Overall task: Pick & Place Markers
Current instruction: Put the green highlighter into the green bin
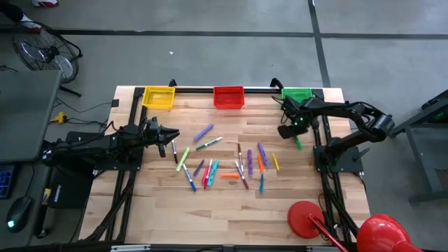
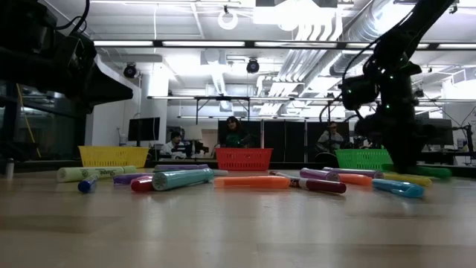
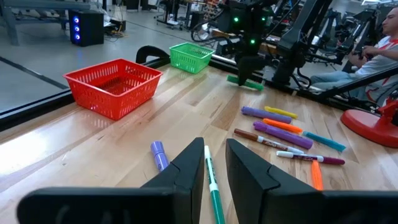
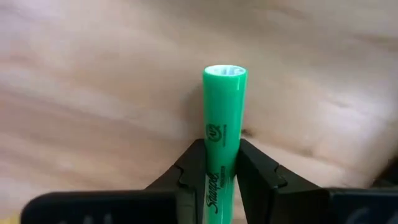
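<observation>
Your right gripper pinches a green marker between both fingers, low over the table near the green basket. You see your left gripper waiting at the table's left side, fingers narrowly apart and holding nothing. Other markers lie scattered mid-table.

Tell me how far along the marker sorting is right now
Early stage. Nothing looks done: the yellow basket, red basket and green basket show no markers inside. In hand: the right hand is shut on a green marker lying on the table near the green basket. The left hand waits at the table's left. Left to do: the scattered markers mid-table.
</observation>
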{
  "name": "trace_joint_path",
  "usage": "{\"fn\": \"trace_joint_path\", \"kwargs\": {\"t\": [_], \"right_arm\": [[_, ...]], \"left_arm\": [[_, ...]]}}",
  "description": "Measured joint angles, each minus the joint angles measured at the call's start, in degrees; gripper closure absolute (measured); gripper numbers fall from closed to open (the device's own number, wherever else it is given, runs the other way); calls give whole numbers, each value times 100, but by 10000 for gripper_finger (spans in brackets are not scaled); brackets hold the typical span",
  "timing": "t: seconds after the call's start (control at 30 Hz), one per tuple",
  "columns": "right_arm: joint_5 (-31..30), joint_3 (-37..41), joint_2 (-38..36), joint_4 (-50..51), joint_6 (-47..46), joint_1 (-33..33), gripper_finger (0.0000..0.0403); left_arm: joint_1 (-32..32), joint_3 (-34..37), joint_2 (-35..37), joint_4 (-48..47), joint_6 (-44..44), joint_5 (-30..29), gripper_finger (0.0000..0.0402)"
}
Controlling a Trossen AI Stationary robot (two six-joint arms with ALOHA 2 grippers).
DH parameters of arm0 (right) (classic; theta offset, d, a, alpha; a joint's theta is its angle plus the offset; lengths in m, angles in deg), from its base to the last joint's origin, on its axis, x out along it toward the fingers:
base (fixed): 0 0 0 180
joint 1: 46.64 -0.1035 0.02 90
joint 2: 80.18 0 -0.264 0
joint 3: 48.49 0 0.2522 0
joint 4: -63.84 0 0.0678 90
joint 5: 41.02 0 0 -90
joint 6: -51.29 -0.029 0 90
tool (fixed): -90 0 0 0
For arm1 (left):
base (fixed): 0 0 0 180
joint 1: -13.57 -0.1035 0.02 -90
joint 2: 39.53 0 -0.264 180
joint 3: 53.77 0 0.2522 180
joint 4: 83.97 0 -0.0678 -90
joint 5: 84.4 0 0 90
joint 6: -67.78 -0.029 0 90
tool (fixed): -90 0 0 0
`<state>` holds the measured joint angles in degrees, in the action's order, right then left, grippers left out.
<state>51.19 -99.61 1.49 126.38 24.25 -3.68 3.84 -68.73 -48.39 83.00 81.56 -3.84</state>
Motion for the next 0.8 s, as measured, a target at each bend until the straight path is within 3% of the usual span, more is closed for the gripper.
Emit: {"fn": "trace_joint_path", "kwargs": {"t": [0.3,0.53,0.8], "right_arm": [[245,-677,-9,381,309,-219,342],[188,-1731,-18,1089,1358,-203,342],[-1050,-2638,17,1292,2782,-172,339]], "left_arm": [[0,2,0,0,0,-8,337],[0,0,0,0,1,-10,337],[0,2,-1,1,1,-12,337]]}}
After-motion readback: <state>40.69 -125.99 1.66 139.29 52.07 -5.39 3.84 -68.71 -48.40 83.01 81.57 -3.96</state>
